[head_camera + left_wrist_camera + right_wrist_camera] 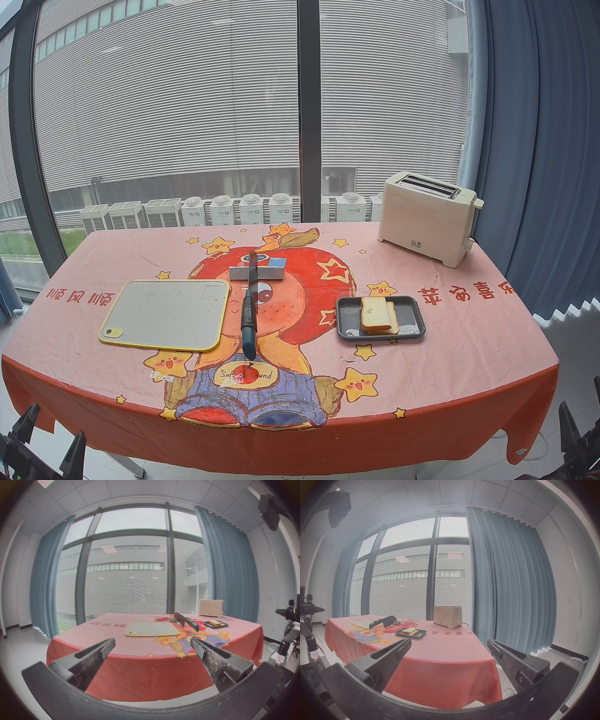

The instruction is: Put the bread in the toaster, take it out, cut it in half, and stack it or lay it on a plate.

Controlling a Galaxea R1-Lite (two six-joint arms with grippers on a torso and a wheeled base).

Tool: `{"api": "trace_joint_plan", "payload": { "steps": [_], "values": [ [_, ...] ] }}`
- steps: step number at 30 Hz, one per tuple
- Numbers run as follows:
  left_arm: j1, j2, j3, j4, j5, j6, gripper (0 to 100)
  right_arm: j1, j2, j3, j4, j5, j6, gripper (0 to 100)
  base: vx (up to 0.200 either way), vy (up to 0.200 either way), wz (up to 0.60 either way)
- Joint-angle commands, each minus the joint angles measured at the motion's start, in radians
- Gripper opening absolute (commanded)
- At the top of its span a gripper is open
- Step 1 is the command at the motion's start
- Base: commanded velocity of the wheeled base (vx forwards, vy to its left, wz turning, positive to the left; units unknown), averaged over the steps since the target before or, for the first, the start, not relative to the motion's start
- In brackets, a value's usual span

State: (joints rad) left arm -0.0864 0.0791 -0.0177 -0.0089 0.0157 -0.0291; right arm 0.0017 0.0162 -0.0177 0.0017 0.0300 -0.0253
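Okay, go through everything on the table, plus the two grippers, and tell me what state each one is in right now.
Toaster: upright, no bread showing in its slots.
Bread: two slices, uncut, overlapping on the tray.
Knife: unheld, blade propped on a small block.
Cutting board: lying flat, untouched.
Left gripper: fingers open, holding nothing.
Right gripper: fingers open, holding nothing.

Table (469, 356), toaster (428, 219), tray (410, 320), cutting board (165, 314), knife (249, 312)
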Motion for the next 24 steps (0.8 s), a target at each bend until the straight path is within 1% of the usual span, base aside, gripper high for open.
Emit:
{"api": "trace_joint_plan", "payload": {
  "steps": [1,2,4,5,8,9,10,11,12,14,15,18,21,24],
  "values": [
    [0.066,-0.052,0.010,0.032,-0.025,0.028,100,0.000,-0.016,0.016,0.000,-0.001,-0.004,100,0.000,0.000,0.00],
    [0.080,-0.079,0.016,0.023,-0.016,0.021,100,0.000,-0.016,0.018,-0.002,-0.001,-0.004,100,0.000,0.000,0.00],
    [0.083,-0.079,0.018,0.004,0.003,0.002,100,0.000,-0.016,0.016,-0.002,-0.001,-0.004,100,0.000,0.000,0.00],
    [0.083,-0.078,0.018,0.001,0.006,-0.003,100,0.000,-0.016,0.018,-0.002,-0.002,-0.007,100,0.000,0.000,0.00],
    [0.083,-0.073,0.018,0.003,0.009,0.000,100,0.000,-0.016,0.018,-0.002,-0.002,-0.008,100,0.000,0.000,0.00],
    [0.083,-0.075,0.018,0.003,-0.002,0.011,100,0.000,-0.016,0.018,-0.002,-0.002,-0.008,100,0.000,0.000,0.00],
    [0.085,-0.075,0.018,0.004,-0.014,0.029,100,0.000,-0.016,0.018,-0.002,-0.002,-0.005,100,0.000,0.000,0.00],
    [0.086,-0.075,0.018,0.006,-0.037,0.058,100,0.000,-0.016,0.018,-0.002,-0.002,-0.004,100,0.000,0.000,0.00],
    [0.085,-0.075,0.018,0.006,-0.062,0.077,100,0.000,-0.016,0.018,-0.002,-0.002,-0.004,100,0.000,0.000,0.00],
    [0.083,-0.075,0.018,0.006,-0.066,0.078,100,0.000,-0.016,0.018,-0.002,-0.002,-0.004,100,0.000,0.000,0.00],
    [0.083,-0.075,0.018,0.004,-0.071,0.087,100,0.000,-0.016,0.018,-0.002,-0.002,-0.002,100,0.000,0.000,0.00],
    [0.085,-0.075,0.018,0.004,-0.068,0.074,100,0.000,-0.016,0.018,-0.002,-0.002,-0.007,100,0.000,0.000,0.00],
    [0.085,-0.075,0.018,0.006,-0.051,0.046,100,0.000,-0.016,0.018,-0.002,-0.001,-0.008,100,0.000,0.000,0.00],
    [0.085,-0.075,0.018,0.006,-0.045,0.044,100,0.000,-0.016,0.018,-0.002,-0.001,-0.010,100,0.000,0.000,0.00]
  ]
}}
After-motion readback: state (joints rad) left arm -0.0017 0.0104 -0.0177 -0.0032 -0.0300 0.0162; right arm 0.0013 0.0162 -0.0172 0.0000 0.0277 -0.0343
